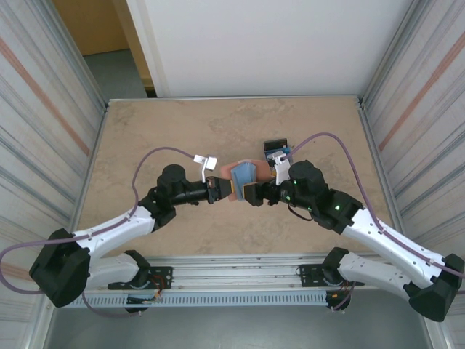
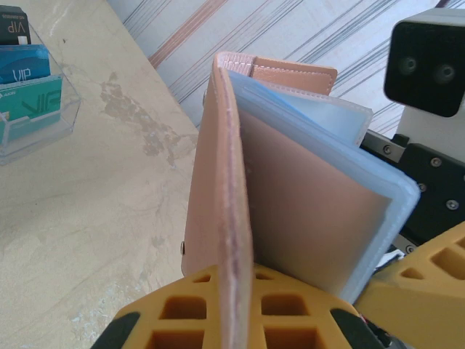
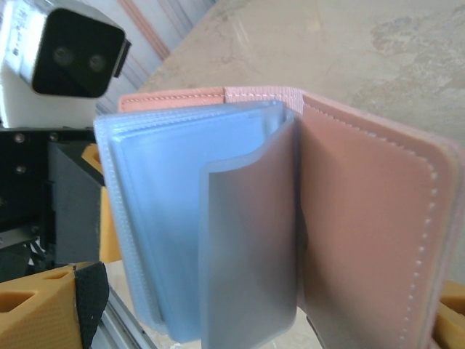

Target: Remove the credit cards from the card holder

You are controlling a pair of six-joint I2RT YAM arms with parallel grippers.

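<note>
Left gripper is clamped on the card holder cover, upright between the arms. Right gripper is spread wide at the sleeves. Credit cards sit in the stand. Judged next: search the sleeves for any remaining card and pinch its edge.

Robot lab: panel-walled table
</note>
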